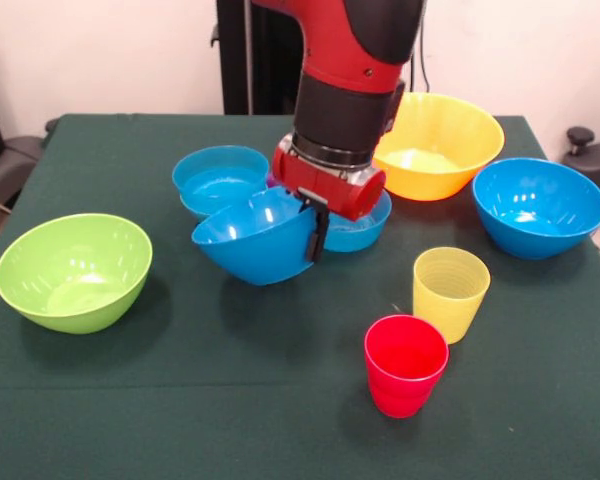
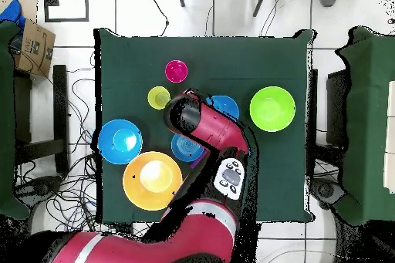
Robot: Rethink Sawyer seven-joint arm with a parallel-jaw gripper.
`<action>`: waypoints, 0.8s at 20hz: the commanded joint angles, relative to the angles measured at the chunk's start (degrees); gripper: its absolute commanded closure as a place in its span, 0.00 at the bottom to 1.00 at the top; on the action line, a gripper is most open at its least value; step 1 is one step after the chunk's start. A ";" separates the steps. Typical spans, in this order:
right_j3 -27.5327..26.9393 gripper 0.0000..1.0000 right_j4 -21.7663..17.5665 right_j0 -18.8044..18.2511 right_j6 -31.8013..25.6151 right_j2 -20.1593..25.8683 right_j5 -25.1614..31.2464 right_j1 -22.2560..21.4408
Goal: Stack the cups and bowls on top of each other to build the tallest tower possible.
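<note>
While my gripper (image 1: 313, 232) pinches the rim of a tilted blue bowl (image 1: 252, 240) above the green table (image 1: 180, 400), a red cup (image 1: 405, 364) and a yellow cup (image 1: 450, 292) stand just beside each other nearby.

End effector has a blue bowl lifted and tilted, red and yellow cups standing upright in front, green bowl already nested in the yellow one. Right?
Not quite. In the front view the green bowl sits alone on the table, far from the yellow bowl. The rest holds: end effector holds the tilted blue bowl; red cup and yellow cup stand upright.
</note>
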 commanded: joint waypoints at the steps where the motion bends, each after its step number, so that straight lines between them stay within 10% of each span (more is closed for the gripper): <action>1: 0.83 1.00 -2.72 2.26 8.50 0.05 10.29 -0.88; 16: -3.09 1.00 -3.11 4.20 8.85 -4.39 18.56 -1.15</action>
